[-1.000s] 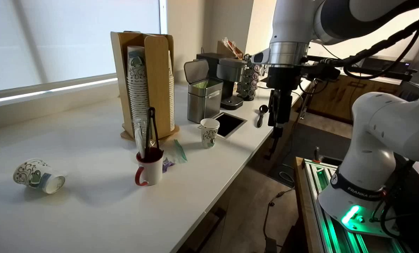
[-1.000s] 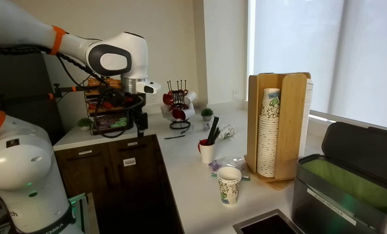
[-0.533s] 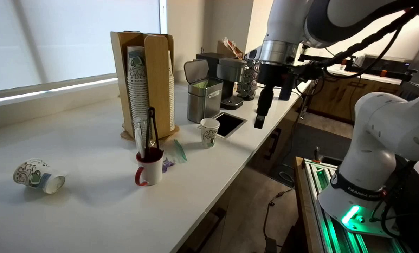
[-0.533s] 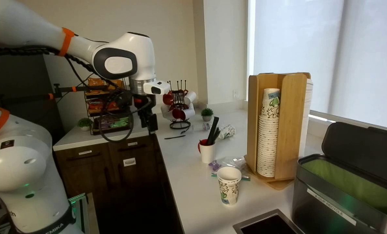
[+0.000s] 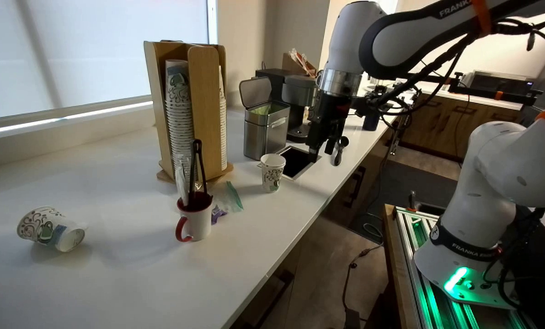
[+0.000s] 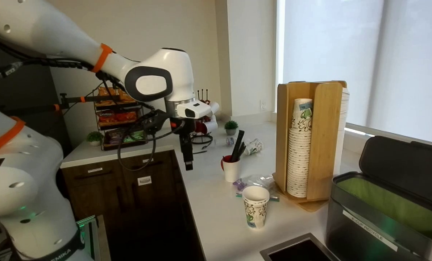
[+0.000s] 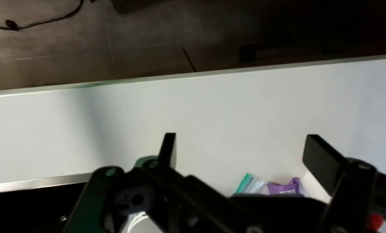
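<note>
While the wrist view looks down on a white countertop (image 7: 228, 106), the gripper (image 7: 240, 142) hangs with its jaws spread wide, pale surface showing between the fingertips. Just below that gap, at the lower middle of the same frame, a teal-edged plastic bag (image 7: 244, 183) and a purple wrapper (image 7: 283, 188) peep past the gripper's dark body; farther left, at the bottom edge, a paper cup (image 7: 144, 225) is mostly hidden. A metal-framed opening (image 7: 40, 182) takes up the lower left corner. In an exterior view that paper cup (image 6: 256, 208) stands upright at the lower middle, apart from the gripper, with the bag and wrapper just behind it. Above these in the frame, a white mug (image 6: 231, 172) with a red handle holds dark utensils (image 6: 237, 145), and a second paper cup (image 6: 254, 146) lies on its side farther up. A wooden cup holder (image 6: 326, 145) rises right of centre, beside a grey bin (image 6: 350, 232) whose lid is raised. Hanging mugs (image 6: 211, 125) show partly behind the gripper, at mid-frame.
</note>
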`<state>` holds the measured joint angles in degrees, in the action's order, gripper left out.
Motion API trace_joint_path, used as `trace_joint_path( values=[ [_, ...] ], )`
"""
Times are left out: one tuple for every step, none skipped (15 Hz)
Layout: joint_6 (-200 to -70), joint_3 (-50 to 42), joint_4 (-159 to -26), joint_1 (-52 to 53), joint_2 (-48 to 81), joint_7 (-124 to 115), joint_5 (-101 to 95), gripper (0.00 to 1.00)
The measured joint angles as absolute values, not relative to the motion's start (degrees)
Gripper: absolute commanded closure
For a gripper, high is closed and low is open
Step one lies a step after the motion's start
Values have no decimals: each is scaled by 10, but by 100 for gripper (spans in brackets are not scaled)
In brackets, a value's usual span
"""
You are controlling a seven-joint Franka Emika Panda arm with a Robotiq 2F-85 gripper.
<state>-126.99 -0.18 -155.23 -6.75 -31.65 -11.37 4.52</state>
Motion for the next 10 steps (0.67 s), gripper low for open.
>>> trace_joint_path(
  values=[
    [-1270, 6, -1548, -77, -306, -121, 20, 0],
    [-1270, 15, -1542, -80, -297, -126, -2, 0],
    [-1269, 29, -1534, -79, -285, -132, -24, 0],
    [-1269, 47, -1524, -78, -271, -139, -44, 0],
    [-1269, 66, -1513, -75, -253, -152, -65, 0],
    [-1269, 85, -1499, -72, -231, -166, -90, 0],
    [-1266, 101, -1483, -70, -207, -180, -117, 0],
    [-1265, 109, -1468, -66, -187, -187, -131, 0],
    [-1265, 109, -1459, -61, -173, -190, -133, 0],
    [-1265, 104, -1457, -58, -169, -190, -133, 0]
  ],
)
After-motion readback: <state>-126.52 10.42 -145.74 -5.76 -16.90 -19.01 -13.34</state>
